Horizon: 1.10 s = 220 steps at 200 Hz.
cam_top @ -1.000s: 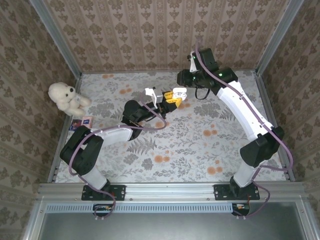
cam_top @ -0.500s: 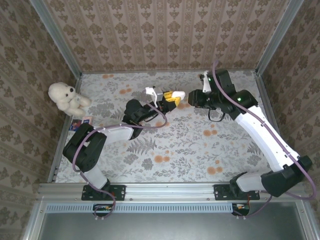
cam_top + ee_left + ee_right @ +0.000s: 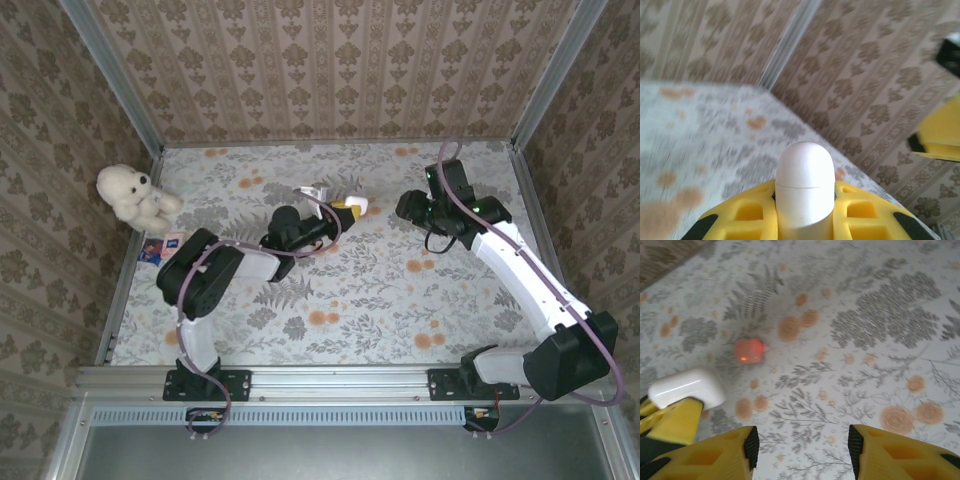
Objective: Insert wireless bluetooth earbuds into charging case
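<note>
two grippers hang well above the table (image 3: 380, 290). on the left, the left gripper (image 3: 349, 208) pinches the white case (image 3: 805, 180) between its yellow fingers (image 3: 747, 215), long axis running straight out along them, rounded end pointing away from the wrist, lid seam shut. across from it the right gripper (image 3: 800, 450) hovers, fingers spread, nothing between. from those fingers the case lies ahead and to the left; a blurred orange-red piece (image 3: 749, 350) sits on the table ahead, bud or case, too soft to call.

Robot test enclosure, aluminium frame (image 3: 330, 377), wallpapered walls (image 3: 330, 60)
</note>
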Tool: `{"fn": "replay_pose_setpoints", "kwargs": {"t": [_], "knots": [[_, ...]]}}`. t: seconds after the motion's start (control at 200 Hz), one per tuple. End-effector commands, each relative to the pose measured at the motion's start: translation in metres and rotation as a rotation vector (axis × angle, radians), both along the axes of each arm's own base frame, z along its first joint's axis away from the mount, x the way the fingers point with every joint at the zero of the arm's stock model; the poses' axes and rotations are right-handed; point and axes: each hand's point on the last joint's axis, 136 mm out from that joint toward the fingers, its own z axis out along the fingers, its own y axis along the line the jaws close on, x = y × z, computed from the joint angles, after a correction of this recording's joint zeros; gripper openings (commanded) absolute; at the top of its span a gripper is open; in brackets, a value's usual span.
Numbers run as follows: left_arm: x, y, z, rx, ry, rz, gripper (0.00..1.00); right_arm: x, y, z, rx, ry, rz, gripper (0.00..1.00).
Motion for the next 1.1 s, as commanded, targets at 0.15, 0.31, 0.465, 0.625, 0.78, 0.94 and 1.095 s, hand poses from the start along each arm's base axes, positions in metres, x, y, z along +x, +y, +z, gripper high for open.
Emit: {"fn": "replay_pose_setpoints", "kwargs": {"t": [0.15,0.31,0.465,0.625,0.78,0.94,1.095], "knots": [[-0.01,0.007,-0.094,-0.052,0.441,0.081,0.05,0.0,-0.014,-0.014,0.001,0.001,-0.104,0.56],[-0.02,0.016,-0.133,-0.013,0.563,0.132,0.19,0.0,-0.014,-0.011,0.002,0.0,-0.106,0.56],[-0.023,0.03,-0.145,0.033,0.609,0.183,0.59,-0.001,-0.015,-0.004,-0.001,-0.01,-0.104,0.6],[-0.027,0.053,-0.143,0.172,0.625,0.282,1.0,-0.002,-0.019,0.004,0.005,-0.024,-0.112,0.67],[-0.028,0.079,-0.122,0.348,0.588,0.38,1.0,-0.004,-0.031,0.008,-0.011,-0.041,-0.142,0.86],[-0.018,0.114,-0.065,0.483,0.407,0.495,1.0,-0.003,-0.057,0.011,-0.104,-0.084,-0.201,0.98],[-0.003,0.164,-0.002,0.619,0.126,0.663,1.0,-0.003,-0.096,0.01,-0.298,-0.153,-0.293,1.0]]}}
